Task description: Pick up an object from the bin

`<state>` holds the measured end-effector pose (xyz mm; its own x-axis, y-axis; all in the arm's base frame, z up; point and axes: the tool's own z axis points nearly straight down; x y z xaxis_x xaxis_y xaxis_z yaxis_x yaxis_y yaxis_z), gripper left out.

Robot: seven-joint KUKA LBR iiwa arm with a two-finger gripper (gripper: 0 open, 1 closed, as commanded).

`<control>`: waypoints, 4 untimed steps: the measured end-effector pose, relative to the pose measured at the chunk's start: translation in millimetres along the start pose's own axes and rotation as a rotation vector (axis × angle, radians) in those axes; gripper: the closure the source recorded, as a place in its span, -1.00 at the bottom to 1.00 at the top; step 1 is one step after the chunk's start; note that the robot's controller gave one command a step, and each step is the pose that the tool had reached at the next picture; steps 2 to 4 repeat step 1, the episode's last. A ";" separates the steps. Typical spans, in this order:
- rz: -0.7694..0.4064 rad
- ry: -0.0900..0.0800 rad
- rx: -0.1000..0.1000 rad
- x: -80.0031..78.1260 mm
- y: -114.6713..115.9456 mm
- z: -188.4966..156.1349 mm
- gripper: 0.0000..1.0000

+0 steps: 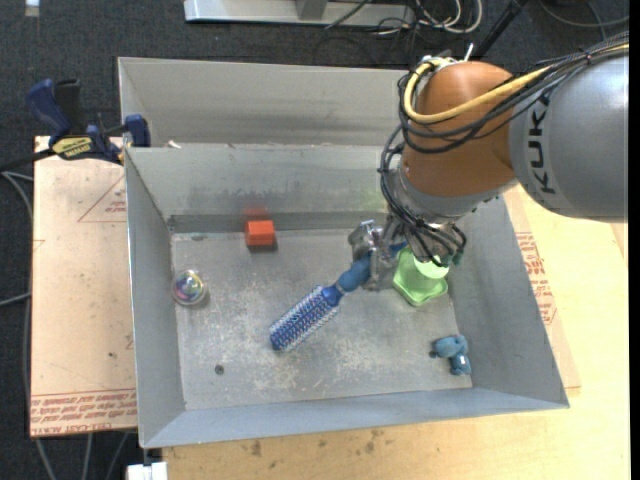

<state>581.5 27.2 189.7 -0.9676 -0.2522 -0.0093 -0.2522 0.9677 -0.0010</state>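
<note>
The arm reaches in from the right, its orange cover [455, 128] and cables above the right half of the bin [152, 298]. The claw [373, 266] is low over the floor right of centre, at the handle end of a blue hairbrush [305, 318] that lies slantwise, bristle head toward the near left. Just right of the claw is a light green plastic piece [420, 280]. A red block [260, 232] sits by the far wall, a shiny ball [188, 289] near the left wall, and a small blue toy [452, 354] toward the near right corner.
</note>
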 end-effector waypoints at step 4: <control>-0.533 0.002 -0.001 0.6 -9.4 -121.1 1.00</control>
